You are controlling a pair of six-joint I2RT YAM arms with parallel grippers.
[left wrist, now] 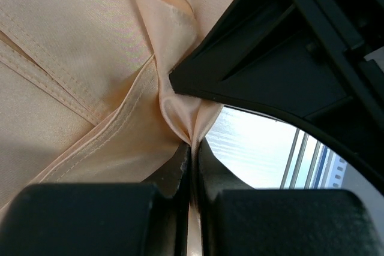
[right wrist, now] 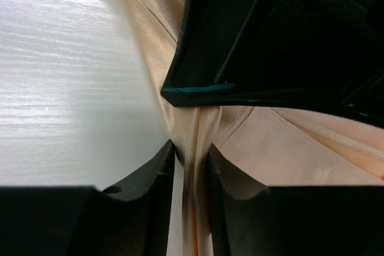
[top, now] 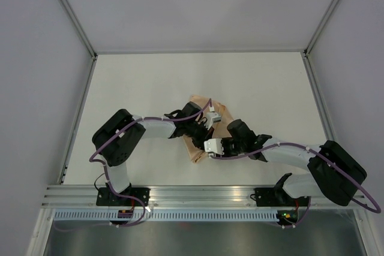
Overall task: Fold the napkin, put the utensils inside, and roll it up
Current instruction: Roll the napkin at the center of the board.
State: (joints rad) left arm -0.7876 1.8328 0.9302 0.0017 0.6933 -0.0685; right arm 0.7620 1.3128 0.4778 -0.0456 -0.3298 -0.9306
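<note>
**Overhead view.** The napkin [top: 197, 151] lies bunched near the middle of the white table [top: 150, 82]. Both arms cross over it, so only its far corner and near edge show. The left hand [top: 203, 129] and right hand [top: 210, 139] meet tip to tip above the cloth. This view does not show how either hand's jaws stand.

**Left wrist view.** The left hand [left wrist: 192, 151] has its fingers pressed together on a gathered ridge of the napkin [left wrist: 72, 58]. The fabric fans outward from the pinch point in hemmed folds. The black body of the right hand [left wrist: 288, 58] sits just beyond, touching the same ridge. A strip of table [left wrist: 258, 148] shows below it.

**Right wrist view.** The right hand [right wrist: 191, 163] has its fingers a little apart, with a band of the napkin [right wrist: 282, 148] running between them. A sliver of pale table shows between one finger and the cloth, so I cannot tell whether this hand is gripping. The left hand [right wrist: 276, 34] fills the upper right. Bare table [right wrist: 60, 88] occupies the left side.
</note>
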